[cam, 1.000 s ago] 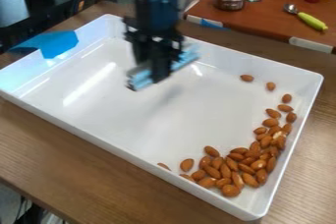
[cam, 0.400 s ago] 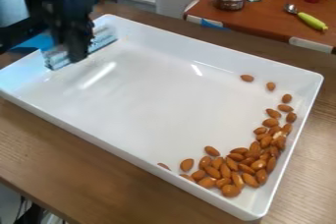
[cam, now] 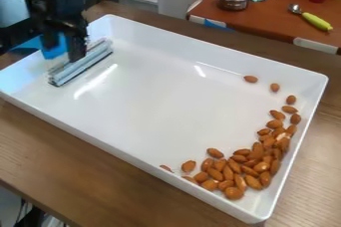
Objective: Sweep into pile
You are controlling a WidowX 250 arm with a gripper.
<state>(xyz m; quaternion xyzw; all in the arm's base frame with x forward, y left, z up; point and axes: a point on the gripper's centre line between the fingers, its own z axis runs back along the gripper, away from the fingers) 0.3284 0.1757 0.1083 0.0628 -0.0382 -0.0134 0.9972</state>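
Camera view: almonds point(cam: 257, 150) in tray point(cam: 160, 106)

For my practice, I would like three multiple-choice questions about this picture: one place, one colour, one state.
1. Where is the main pile of almonds?
A) On the floor
B) In the tray's corner nearest the camera
C) In the metal pot

2. What colour is the tray?
A) White
B) Green
C) Black

3. How are the almonds now?
A) All in one heap
B) All crushed
C) Mostly heaped, some apart

Key:
1 B: they crowd that corner.
2 A: its walls and bottom are white.
3 C: a few lie apart toward the far right corner.
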